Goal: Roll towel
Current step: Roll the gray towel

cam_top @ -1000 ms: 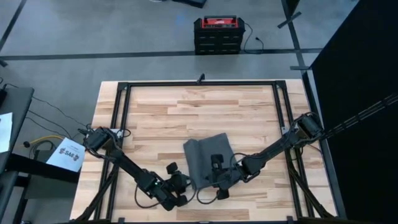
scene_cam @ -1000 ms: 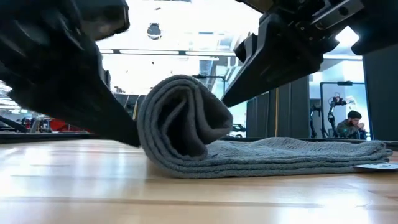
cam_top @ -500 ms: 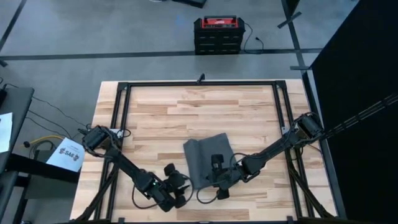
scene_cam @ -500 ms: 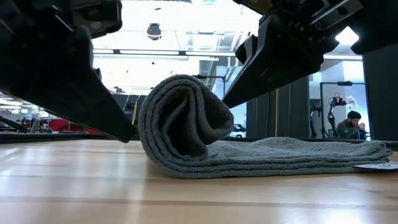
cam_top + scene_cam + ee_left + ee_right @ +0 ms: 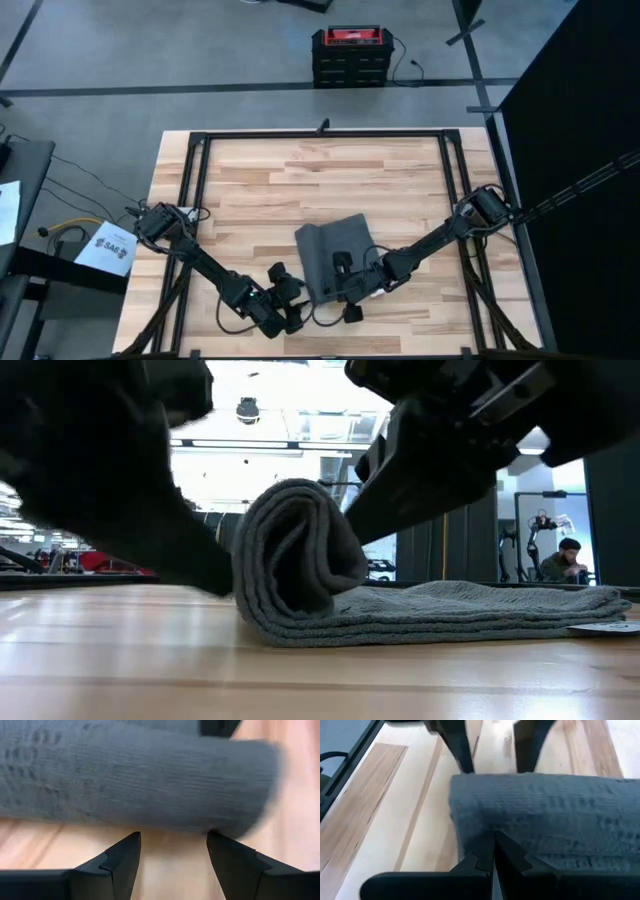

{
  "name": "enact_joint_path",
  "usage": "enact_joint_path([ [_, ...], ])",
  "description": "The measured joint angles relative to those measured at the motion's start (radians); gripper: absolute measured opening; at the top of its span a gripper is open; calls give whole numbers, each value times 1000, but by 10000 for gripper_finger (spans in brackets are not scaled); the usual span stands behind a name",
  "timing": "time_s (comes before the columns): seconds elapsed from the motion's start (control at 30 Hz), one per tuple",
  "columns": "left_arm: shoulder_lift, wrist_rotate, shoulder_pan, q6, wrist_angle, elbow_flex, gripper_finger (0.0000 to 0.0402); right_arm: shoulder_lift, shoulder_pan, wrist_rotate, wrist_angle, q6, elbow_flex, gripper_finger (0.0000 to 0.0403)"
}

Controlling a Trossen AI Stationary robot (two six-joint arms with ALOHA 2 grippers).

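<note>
The towel (image 5: 335,258) lies just toward 6 o'clock of the table's centre in the high view, its 9 o'clock end turned up into a fat coil while the rest lies flat toward 3; the low view shows the coil (image 5: 298,550) standing on several flat layers, so the roll looks barely begun. The right gripper (image 5: 492,851) has its fingers pressed together at the coil's 3 o'clock side, seemingly pinching a fold of cloth, probably to keep the coil from slumping; the left gripper (image 5: 172,852) sits at about 7 o'clock of the towel, fingers spread and empty with the tips just short of the coil's face, likely poised to push or pinch it. The table (image 5: 260,180) is pale wood planks inside a dark frame; beyond it the low view shows a bright hall with ceiling lights and a person (image 5: 568,558) far off at 3 o'clock.
</note>
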Motion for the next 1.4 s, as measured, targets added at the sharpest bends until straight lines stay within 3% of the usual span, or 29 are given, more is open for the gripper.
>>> enact_joint_path([
  [0.5,15,31,20,30,63,1,214,55,-20,-31,97,-10,0,0],
  [0.87,15,32,12,9,39,1,214,-39,6,8,-85,-1,1,0],
  [1.4,15,67,25,33,84,1,214,58,1,-34,110,-6,1,0],
])
